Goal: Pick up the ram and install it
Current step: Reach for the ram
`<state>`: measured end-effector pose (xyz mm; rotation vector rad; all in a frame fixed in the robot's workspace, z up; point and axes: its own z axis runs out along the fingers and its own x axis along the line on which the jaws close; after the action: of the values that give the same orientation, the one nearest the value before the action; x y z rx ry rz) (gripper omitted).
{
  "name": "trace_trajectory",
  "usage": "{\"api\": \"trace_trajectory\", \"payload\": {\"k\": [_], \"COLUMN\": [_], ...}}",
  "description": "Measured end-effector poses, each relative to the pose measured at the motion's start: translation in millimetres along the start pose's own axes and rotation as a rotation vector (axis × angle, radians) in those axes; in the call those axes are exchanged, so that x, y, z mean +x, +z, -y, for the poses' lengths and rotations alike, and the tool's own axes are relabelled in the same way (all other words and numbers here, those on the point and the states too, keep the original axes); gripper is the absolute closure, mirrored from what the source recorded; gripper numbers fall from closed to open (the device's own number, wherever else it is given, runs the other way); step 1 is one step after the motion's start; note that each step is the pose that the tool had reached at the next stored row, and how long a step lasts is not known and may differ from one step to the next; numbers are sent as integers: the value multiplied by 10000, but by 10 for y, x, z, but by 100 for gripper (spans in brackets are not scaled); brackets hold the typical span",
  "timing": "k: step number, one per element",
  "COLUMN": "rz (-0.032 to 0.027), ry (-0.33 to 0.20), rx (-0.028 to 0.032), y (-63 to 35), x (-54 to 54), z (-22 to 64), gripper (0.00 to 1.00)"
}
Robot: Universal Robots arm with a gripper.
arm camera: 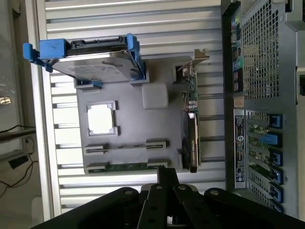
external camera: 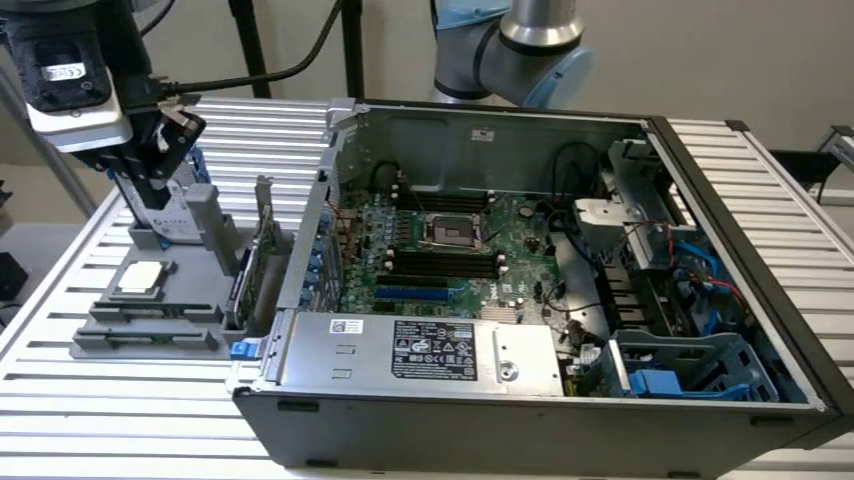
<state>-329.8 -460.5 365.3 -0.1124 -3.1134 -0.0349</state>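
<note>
Claw [arm camera: 167, 174] closed, pointing down, above tray [arm camera: 128, 131], ram [arm camera: 126, 166] below

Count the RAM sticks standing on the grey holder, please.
2. One ram sits in the outermost slot row of the grey holder, at the end opposite the hard drive; the neighbouring row holds another. Others inside the computer case may be hidden.
</note>
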Motion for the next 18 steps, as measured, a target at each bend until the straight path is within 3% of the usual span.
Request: {"api": "trace_trajectory", "payload": {"k": [9,18], "rz": [1,-3], "ry": [2,-9], "rx": [34,82], "y": [52,91], "x": [236,390], "z": [86,143], "gripper": [89,89]}}
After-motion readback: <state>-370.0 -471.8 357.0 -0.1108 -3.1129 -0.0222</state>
